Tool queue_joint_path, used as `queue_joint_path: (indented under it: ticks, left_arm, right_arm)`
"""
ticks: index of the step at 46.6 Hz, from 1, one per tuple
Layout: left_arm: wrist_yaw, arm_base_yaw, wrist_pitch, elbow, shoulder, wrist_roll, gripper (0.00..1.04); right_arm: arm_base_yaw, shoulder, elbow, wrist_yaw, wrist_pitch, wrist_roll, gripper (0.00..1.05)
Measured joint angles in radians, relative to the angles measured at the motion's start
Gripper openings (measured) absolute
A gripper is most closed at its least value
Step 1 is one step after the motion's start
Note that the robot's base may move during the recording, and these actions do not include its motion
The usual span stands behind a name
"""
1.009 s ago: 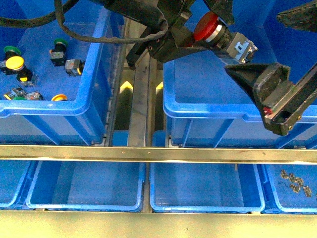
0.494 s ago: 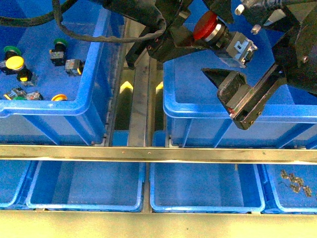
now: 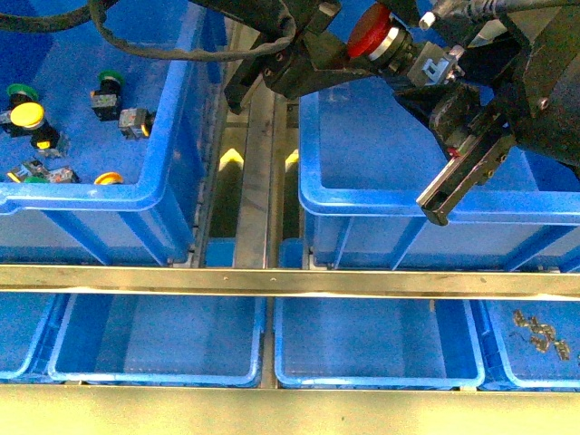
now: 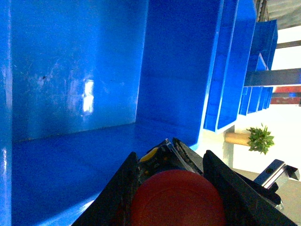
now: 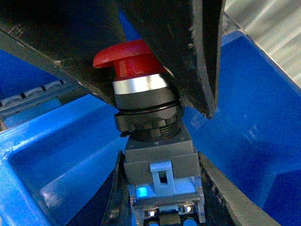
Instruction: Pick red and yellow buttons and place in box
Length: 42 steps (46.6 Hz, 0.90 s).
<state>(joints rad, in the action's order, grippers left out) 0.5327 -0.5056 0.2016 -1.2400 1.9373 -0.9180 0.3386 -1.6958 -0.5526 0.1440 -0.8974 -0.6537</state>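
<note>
One red mushroom-capped push-button (image 3: 390,41) hangs at the top centre of the front view, above the far end of the deep blue plastic bin (image 3: 362,204) on the right. The left tool (image 4: 171,162) is clamped on its cap. The right tool (image 5: 161,169), set in from the right edge, straddles the grey block (image 3: 437,65) at the opposite end and grips it. The button's long axis lies across the frame, cap leftward, block toward the right arm. The yellow-capped button (image 3: 27,114) sits in the other bin (image 3: 154,195), upper left.
</note>
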Motion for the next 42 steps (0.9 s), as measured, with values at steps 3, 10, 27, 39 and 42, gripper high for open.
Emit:
queue_joint_path:
  ticks: [3, 10, 27, 39, 42]
  left_arm:
    - [-0.001, 0.000, 0.000, 0.000, 0.000, 0.005, 0.34]
    - [-0.009, 0.001, 0.002, 0.000, 0.000, 0.017, 0.34]
    - [-0.099, 0.023, 0.037, 0.026, -0.037, 0.129, 0.91]
    - [-0.129, 0.072, 0.054, 0.077, -0.072, 0.175, 0.97]
    - [-0.140, 0.082, 0.054, 0.102, -0.096, 0.193, 0.97]
  right_arm:
    - [0.000, 0.000, 0.000, 0.000, 0.001, -0.006, 0.29]
    - [0.001, 0.000, 0.000, 0.001, 0.002, -0.014, 0.28]
    - [-0.018, 0.000, 0.011, -0.021, -0.001, 0.008, 0.27]
    - [-0.032, 0.003, 0.024, -0.020, 0.003, 0.011, 0.27]
    - [-0.035, 0.005, 0.027, -0.021, 0.003, 0.011, 0.27]
